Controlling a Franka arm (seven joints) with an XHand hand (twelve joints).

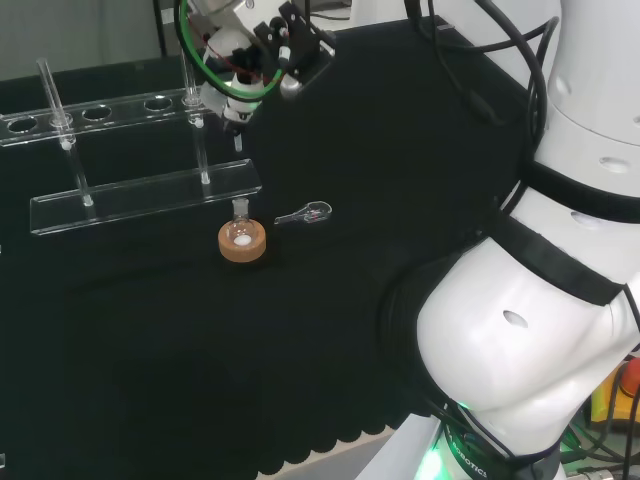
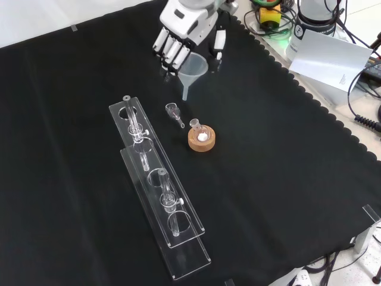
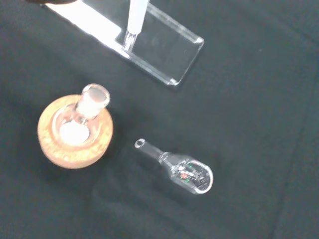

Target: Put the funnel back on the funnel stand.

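Observation:
The hand (image 2: 181, 27) is shut on a translucent white funnel (image 2: 193, 67), fingers on one side of the cone and thumb on the other. The funnel hangs in the air with its stem pointing down. In the head view the hand (image 1: 250, 55) and funnel (image 1: 222, 103) sit by the right end of the clear acrylic funnel stand (image 1: 140, 195). In the front view the stand (image 2: 161, 190) runs from near the funnel toward the view's bottom, and the funnel is to the right of its far end. The wrist view has the funnel's stem (image 3: 134, 22) over the stand's base corner (image 3: 164, 50).
A small round flask on a cork ring (image 2: 201, 137) stands close below the funnel, with a little glass scoop (image 2: 174, 111) lying beside it. Both appear near the stand's base: flask (image 1: 242, 238), scoop (image 1: 305, 213). Paper and cables (image 2: 330, 59) lie past the cloth's scalloped edge.

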